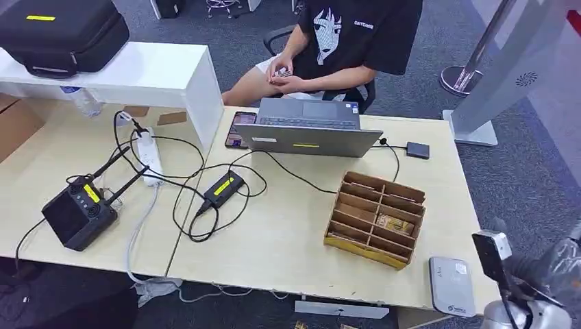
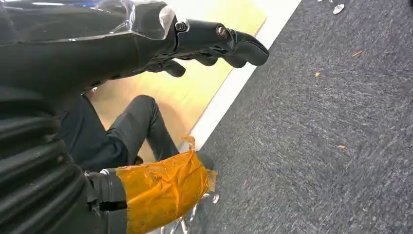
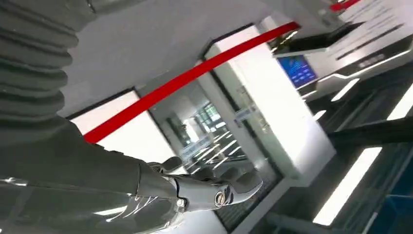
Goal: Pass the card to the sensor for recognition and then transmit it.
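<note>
My left hand (image 2: 214, 44) hangs over grey carpet (image 2: 321, 122) in its wrist view, fingers loosely extended and apart, holding nothing. My right hand (image 3: 209, 187) is raised, its wrist view looking toward a ceiling with a red stripe (image 3: 195, 75); its fingers are lightly bent and separated, nothing in them. From the head view, the right arm (image 1: 527, 301) enters at about 5 o'clock, off the table's near right corner. The sensor (image 1: 451, 285), a flat grey pad, lies at that corner of the table (image 1: 288, 240), just beside the arm, at about 9 o'clock from it. The wooden card rack (image 1: 375, 218) stands at 11 o'clock from the sensor, close by; one compartment holds a small card (image 1: 393, 224), though its face is too small to read. Both hands are apart from the card. Beyond the rack at 12 o'clock sits an open laptop (image 1: 308, 127), with a seated person (image 1: 342, 41) behind it holding something small in both hands. Cables (image 1: 199, 192) and a black radio unit (image 1: 79, 212) occupy the table's left side.
</note>
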{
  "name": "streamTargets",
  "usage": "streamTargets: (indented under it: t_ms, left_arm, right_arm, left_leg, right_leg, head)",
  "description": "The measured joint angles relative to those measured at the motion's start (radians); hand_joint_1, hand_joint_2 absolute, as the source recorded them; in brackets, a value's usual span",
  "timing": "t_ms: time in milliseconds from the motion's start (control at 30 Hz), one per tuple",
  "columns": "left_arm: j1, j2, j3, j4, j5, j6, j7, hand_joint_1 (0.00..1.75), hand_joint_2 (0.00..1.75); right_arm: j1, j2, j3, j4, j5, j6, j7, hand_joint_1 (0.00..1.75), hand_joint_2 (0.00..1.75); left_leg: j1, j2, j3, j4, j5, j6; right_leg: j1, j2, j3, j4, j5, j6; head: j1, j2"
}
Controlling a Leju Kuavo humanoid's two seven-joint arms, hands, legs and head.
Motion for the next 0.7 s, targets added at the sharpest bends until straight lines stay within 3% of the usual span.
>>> streamTargets:
  t_ms: [267,533,667,700]
  left_arm:
    - [0.0,0.003,0.005,0.016,-0.005,0.0,0.045,0.0,1.75]
    - [0.001,0.011,0.005,0.059,0.008,-0.002,0.071,0.0,1.75]
    - [0.001,0.016,0.005,0.077,0.009,-0.012,0.113,0.0,1.75]
    - [0.001,0.016,0.005,0.081,0.009,-0.012,0.123,0.0,1.75]
  right_arm:
    - [-0.027,0.009,-0.12,0.025,0.058,0.0,0.07,0.0,0.0]
    - [0.009,-0.001,-0.145,0.061,0.011,0.0,0.242,0.0,0.0]
    - [0.062,-0.046,-0.15,0.103,-0.075,0.0,0.358,0.0,0.0]
    - [0.076,-0.062,-0.157,0.122,-0.101,0.0,0.359,0.0,0.0]
  left_leg:
    - [0.0,0.0,0.0,0.0,0.0,0.0]
    - [0.0,-0.001,0.0,0.0,0.0,0.0]
    - [0.0,-0.001,0.0,0.0,-0.001,0.001]
    - [0.0,-0.001,-0.001,0.0,-0.002,0.002]
  right_leg:
    - [0.0,0.0,0.0,0.0,0.0,0.0]
    - [0.0,0.0,-0.001,0.0,0.0,0.0]
    - [0.0,0.0,-0.001,-0.001,-0.001,0.001]
    - [0.0,-0.001,0.0,-0.001,-0.001,0.001]
  head:
    - [0.0,0.0]
    - [0.0,0.0]
    - [0.0,0.0]
    - [0.0,0.0]
